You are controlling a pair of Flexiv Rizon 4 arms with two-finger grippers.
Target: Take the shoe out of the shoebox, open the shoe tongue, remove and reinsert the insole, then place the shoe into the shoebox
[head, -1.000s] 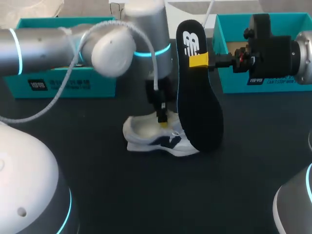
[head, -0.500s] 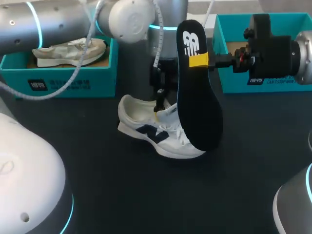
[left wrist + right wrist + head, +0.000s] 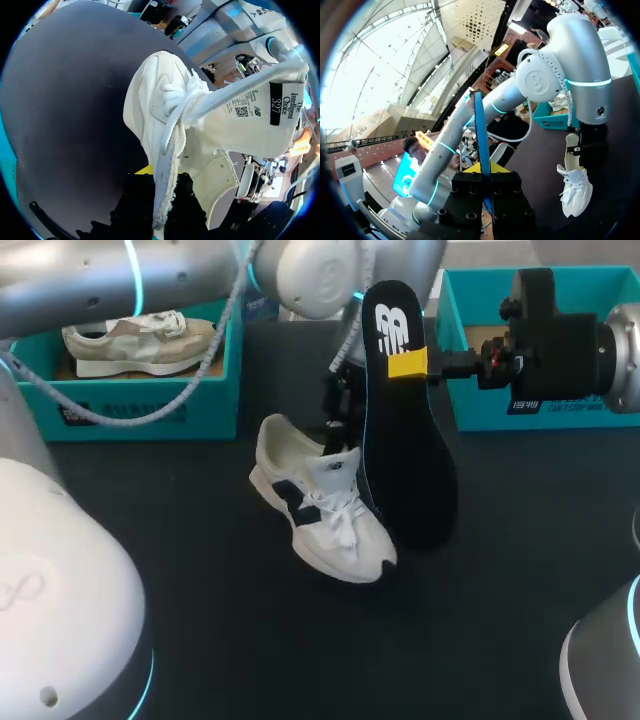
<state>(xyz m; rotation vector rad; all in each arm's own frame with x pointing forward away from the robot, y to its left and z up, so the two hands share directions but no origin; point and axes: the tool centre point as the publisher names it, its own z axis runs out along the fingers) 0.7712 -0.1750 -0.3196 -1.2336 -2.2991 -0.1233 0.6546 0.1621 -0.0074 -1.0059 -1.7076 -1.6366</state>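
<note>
Left end effector pinching shoe, tongue label wrist-only, insole edge-on

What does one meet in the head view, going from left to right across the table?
The left box with a beige shoe in it → white shoe → insole, held upright → right box.

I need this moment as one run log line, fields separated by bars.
left pincer: shut on shoe tongue | right pincer: shut on insole, upright | shoe: insole out
</note>
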